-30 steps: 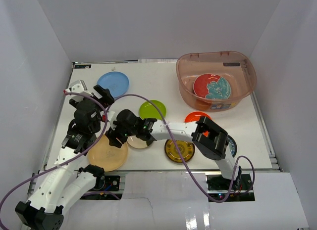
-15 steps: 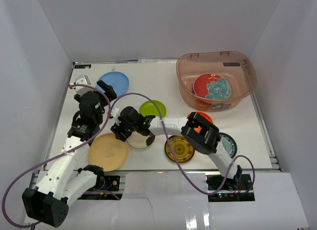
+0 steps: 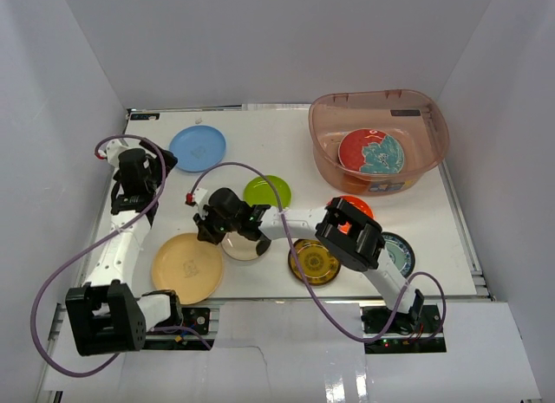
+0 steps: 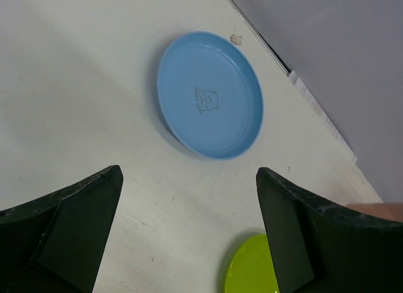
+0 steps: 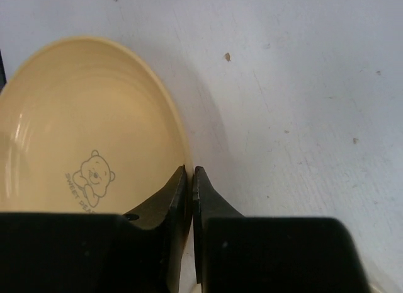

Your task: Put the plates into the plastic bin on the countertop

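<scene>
Rim of the tan plate (image 5: 75, 135), near left on the countertop (image 3: 286, 143), is pinched in the right gripper (image 5: 191, 179), jaws almost together. Red flowered plate (image 3: 371, 152) lies inside the plastic bin (image 3: 379, 97), far right. Left gripper (image 4: 189, 173) hangs wide open near the light blue plate (image 4: 210, 94), far left.

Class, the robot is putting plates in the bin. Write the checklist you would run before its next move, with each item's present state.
1. Right gripper closed on the tan plate rim, one finger inside, one outside: ok.
2. Left gripper open and empty, blue plate ahead of it: ok.
3. Bin has room; it holds only the red flowered plate: ok.
4. Tan plate lifted off the table: cannot tell.
5. Green plate out of the carry path: cannot tell.
</scene>
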